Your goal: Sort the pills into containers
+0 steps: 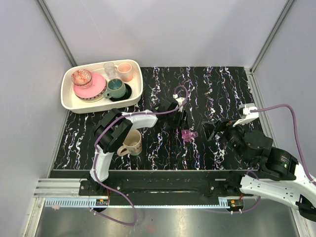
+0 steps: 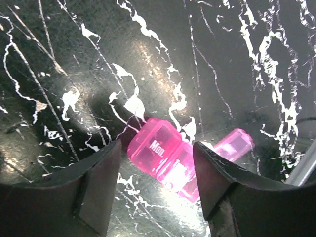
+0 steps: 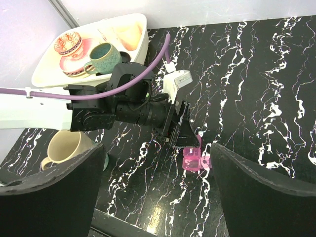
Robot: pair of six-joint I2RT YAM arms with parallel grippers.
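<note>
The magenta pill box [image 1: 189, 134] lies on the black marbled table, one of the containers. In the left wrist view the pill box [image 2: 160, 155] shows a "Mon" label, and one lid [image 2: 236, 143] stands flipped open to the right. My left gripper [image 2: 157, 145] is open just above the box, its fingers [image 2: 96, 185] on either side of the box's near end with a gap on each side. My right gripper [image 3: 158, 148] is wide open, a short way right of the box [image 3: 192, 160], with nothing between its jaws. No pills show in any view.
A beige handled mug [image 1: 131, 143] stands under the left arm's elbow. A cream tray [image 1: 69, 101] at the back left holds a pink plate, a teal cup, a pink cup and a glass. Walls close in the table at the back and on both sides.
</note>
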